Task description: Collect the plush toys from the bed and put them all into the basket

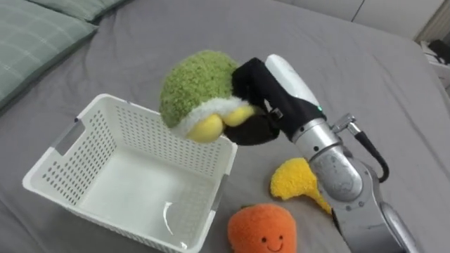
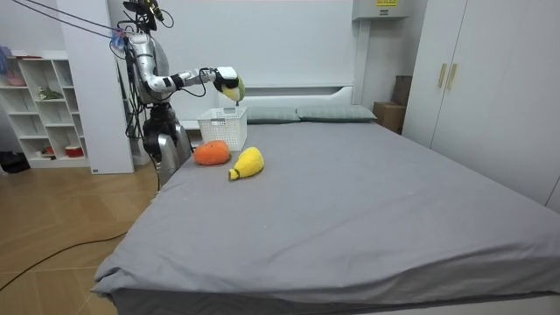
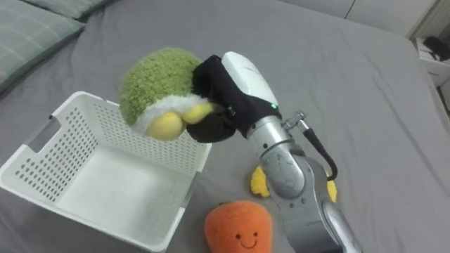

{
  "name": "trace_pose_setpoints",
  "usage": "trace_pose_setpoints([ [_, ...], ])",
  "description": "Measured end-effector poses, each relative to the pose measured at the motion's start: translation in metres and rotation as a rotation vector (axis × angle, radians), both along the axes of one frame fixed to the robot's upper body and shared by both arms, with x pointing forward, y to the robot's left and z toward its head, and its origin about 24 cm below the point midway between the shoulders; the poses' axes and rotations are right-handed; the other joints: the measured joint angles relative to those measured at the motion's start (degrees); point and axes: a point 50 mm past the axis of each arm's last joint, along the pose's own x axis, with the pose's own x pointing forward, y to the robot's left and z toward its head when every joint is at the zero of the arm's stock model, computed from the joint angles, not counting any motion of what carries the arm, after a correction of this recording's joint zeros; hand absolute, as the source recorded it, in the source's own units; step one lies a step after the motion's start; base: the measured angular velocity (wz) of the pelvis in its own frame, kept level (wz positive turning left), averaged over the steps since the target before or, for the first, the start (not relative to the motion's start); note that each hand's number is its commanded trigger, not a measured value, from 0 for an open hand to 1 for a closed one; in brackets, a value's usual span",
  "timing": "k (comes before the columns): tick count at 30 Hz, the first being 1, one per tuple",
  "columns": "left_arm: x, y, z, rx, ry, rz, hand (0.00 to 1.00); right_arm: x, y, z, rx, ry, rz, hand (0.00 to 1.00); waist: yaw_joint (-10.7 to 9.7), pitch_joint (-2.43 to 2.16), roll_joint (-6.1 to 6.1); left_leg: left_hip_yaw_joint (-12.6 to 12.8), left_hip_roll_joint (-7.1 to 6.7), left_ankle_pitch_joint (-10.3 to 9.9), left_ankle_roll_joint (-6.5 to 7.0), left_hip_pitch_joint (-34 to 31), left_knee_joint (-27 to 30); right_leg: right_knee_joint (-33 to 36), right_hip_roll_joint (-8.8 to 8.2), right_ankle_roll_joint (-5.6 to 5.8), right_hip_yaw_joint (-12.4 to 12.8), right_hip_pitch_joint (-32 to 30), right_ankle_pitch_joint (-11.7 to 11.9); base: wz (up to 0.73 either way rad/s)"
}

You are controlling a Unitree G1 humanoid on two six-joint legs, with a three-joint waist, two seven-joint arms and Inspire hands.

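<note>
My right hand (image 1: pixel 264 105) (image 3: pixel 225 98) is shut on a green and yellow plush toy (image 1: pixel 198 95) (image 3: pixel 158 98) and holds it above the far right rim of the white basket (image 1: pixel 84 133) (image 3: pixel 56 126). The basket has nothing inside it. On the grey bed beside the basket lie an orange plush (image 1: pixel 262 228) (image 3: pixel 238 226) and a yellow plush (image 1: pixel 297 181) (image 3: pixel 259 181), the yellow one partly behind my forearm. In the room view I stand at the bed's side, with the toy (image 2: pixel 232 87) held over the basket (image 2: pixel 222 129), and the orange plush (image 2: pixel 211 152) and yellow plush (image 2: pixel 247 163) lie nearby.
Green checked pillows (image 1: pixel 35 35) lie at the bed's head, left of the basket. Grey sheet (image 1: pixel 351 70) stretches free beyond my hand. A white shelf (image 2: pixel 44 105) and wardrobes (image 2: pixel 490 79) stand around the bed.
</note>
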Motion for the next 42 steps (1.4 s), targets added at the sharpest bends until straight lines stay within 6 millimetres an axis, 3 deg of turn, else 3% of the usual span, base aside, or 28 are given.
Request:
trace_pose_setpoints([
  [6,0.01,0.0,0.002,0.0,-0.028,-0.01,0.0,-0.004,0.012,-0.005,-0.02,0.047,0.072,1.0,2.08,0.28,-0.72,-0.8,-0.13,0.01,0.0,-0.93,0.57,-0.39,-0.12,0.01,-0.81,-0.08,0.0,0.07],
  [11,0.017,0.0,0.004,0.003,-0.046,-0.027,0.0,-0.005,0.026,-0.015,-0.137,0.097,0.148,1.0,4.14,0.54,-1.27,-0.82,-0.12,0.01,-0.01,-1.42,0.44,-0.4,-0.1,0.02,-0.76,-0.48,0.01,0.0],
  [20,0.029,0.0,0.006,-0.005,-0.065,-0.063,0.0,-0.006,0.034,-0.039,-0.217,0.227,0.217,0.99,5.14,0.63,-1.49,-1.6,-0.18,0.01,0.0,-2.54,1.4,-0.73,-0.56,0.15,-2.14,-1.04,0.11,0.05],
  [22,0.03,0.0,0.007,-0.005,-0.068,-0.06,0.0,-0.006,0.033,-0.044,-0.231,0.259,0.212,0.74,5.21,0.67,-1.43,-1.63,-0.22,0.01,0.0,-2.61,1.44,-0.71,-0.6,0.16,-2.16,-1.04,0.11,0.0],
  [23,0.031,0.0,0.007,-0.004,-0.069,-0.06,0.0,-0.005,0.033,-0.046,-0.234,0.267,0.21,0.34,5.1,0.68,-1.42,-1.65,-0.22,0.01,0.0,-2.62,1.43,-0.69,-0.6,0.16,-2.15,-1.03,0.11,0.0],
  [25,0.03,0.0,0.006,-0.006,-0.066,-0.051,0.0,-0.005,0.032,-0.049,-0.243,0.284,0.211,0.0,4.72,0.69,-1.4,-1.74,-0.25,0.01,0.01,-2.67,1.27,-0.66,-0.59,0.16,-2.16,-0.99,0.11,0.0],
  [42,0.025,-0.001,0.004,-0.014,-0.045,-0.048,0.0,-0.004,0.029,-0.054,-0.293,0.297,0.2,0.0,4.36,0.81,-1.23,-1.74,-0.26,0.01,0.01,-2.7,1.04,-0.7,-0.43,0.16,-2.26,-1.02,0.11,0.0],
])
